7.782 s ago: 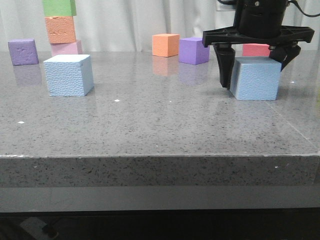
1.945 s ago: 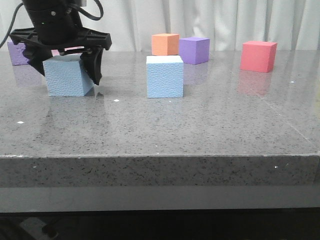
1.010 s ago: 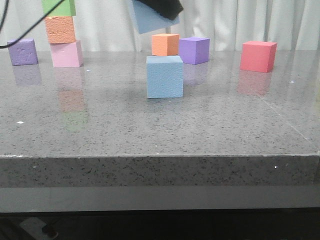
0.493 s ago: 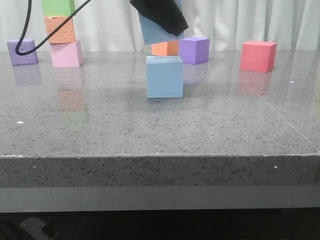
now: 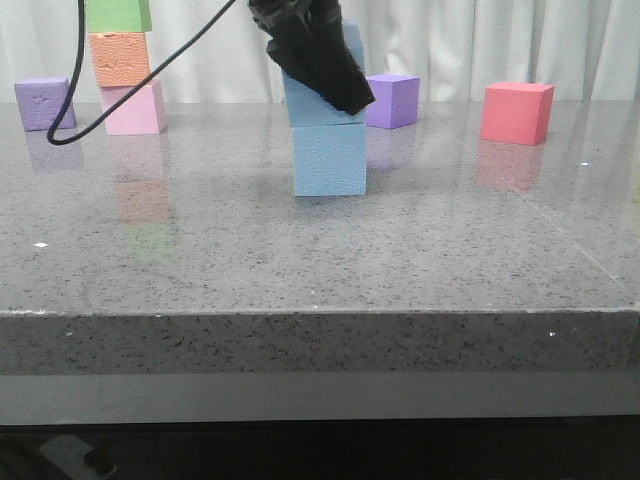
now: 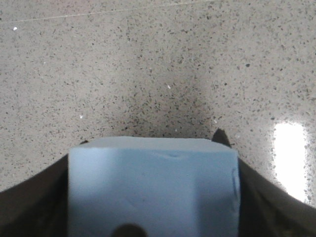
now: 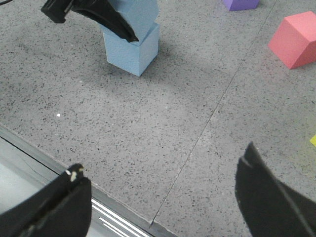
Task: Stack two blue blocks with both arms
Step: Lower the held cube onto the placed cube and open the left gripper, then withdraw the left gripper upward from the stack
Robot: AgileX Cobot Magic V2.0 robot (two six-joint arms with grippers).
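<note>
Front view shows the left gripper point(image 5: 318, 62) with its jaws pinching the upper blue block point(image 5: 312, 100), which sits slightly tilted on top of the lower blue block point(image 5: 329, 158); the two touch, and the stack stands near the middle of the grey speckled worktop point(image 5: 320, 250). A black cable point(image 5: 75, 110) loops down from the arm toward the far left. Open worktop lies all around the stack: a wide bare stretch runs from it to the near edge, and more bare surface spreads to its left and right. At the far left a three-high stack stands, green cube point(image 5: 118, 14) on orange cube point(image 5: 119, 58) on pink cube point(image 5: 133, 108), with a purple cube point(image 5: 43, 104) just left of it. A second purple cube point(image 5: 392, 100) stands behind and right of the blue stack, and a red cube point(image 5: 516, 113) sits well apart at the far right. Count: two blue, two purple, two orange, one each of green, pink and red. From the right wrist camera the right gripper point(image 7: 163, 197) hangs over the worktop's near edge, its jaws spread wide and holding nothing, well apart from the blue stack. In the left wrist view the held block fills the space between the dark fingers point(image 6: 29, 202).
</note>
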